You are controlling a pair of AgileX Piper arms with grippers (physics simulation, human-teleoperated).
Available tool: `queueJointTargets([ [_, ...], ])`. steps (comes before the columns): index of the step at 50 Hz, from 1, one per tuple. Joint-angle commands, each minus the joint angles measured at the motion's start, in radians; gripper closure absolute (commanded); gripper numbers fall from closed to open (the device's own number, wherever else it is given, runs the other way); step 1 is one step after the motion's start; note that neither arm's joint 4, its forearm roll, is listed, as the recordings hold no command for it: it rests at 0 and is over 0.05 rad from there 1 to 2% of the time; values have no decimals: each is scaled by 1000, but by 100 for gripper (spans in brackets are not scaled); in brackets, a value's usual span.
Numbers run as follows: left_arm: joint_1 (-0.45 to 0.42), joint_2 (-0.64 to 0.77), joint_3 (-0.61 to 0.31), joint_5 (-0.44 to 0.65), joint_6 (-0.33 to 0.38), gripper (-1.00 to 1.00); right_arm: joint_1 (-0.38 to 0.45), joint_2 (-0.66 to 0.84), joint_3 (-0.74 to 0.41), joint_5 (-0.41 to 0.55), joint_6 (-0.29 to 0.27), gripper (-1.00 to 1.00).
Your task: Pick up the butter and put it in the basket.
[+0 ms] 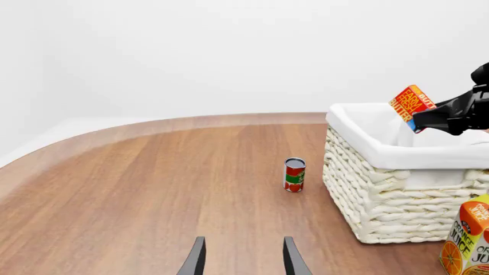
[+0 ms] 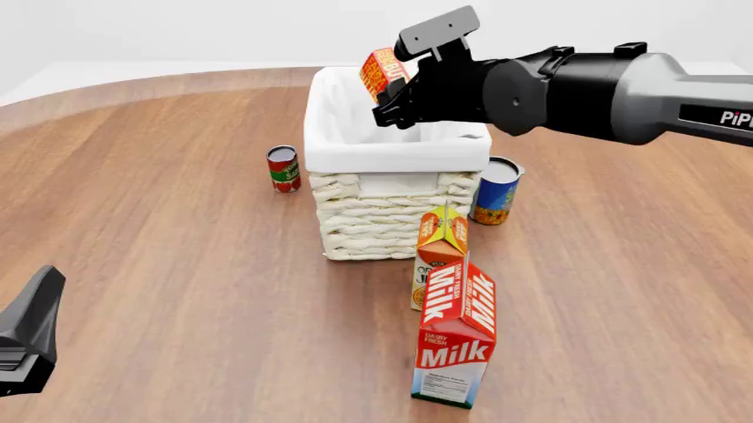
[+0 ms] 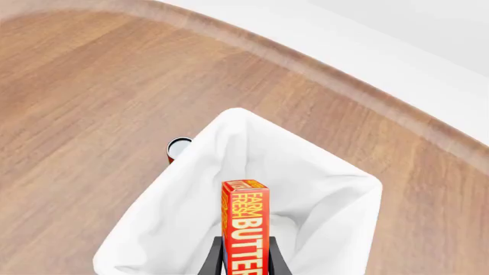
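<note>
The butter, a small red-orange box with white lettering, hangs in the air over the opening of the basket. My right gripper is shut on it from the right. In the right wrist view the butter stands on end between the dark fingers, with the basket's white liner below it. From the left wrist view, the butter sits above the basket, held by the right gripper. My left gripper is open and empty, low over the table near its front left.
A small red and green can stands left of the basket. An orange juice carton and a tall milk carton stand in front of it. A blue and orange can is at its right. The left arm's black end shows at the bottom left.
</note>
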Motion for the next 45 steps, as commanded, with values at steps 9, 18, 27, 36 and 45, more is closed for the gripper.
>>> queueJointTargets([
  [9, 0, 0, 0, 0, 0, -100, 2, 7, -34, -4, 7, 100],
  [18, 0, 0, 0, 0, 0, -100, -3, 17, -36, -9, 4, 100],
  [27, 0, 0, 0, 0, 0, -100, -9, 18, -50, 0, -2, -100],
  [36, 0, 0, 0, 0, 0, -100, -14, 5, -43, -7, -9, -100],
  [45, 0, 0, 0, 0, 0, -100, -10, -19, -42, 3, -8, -100],
])
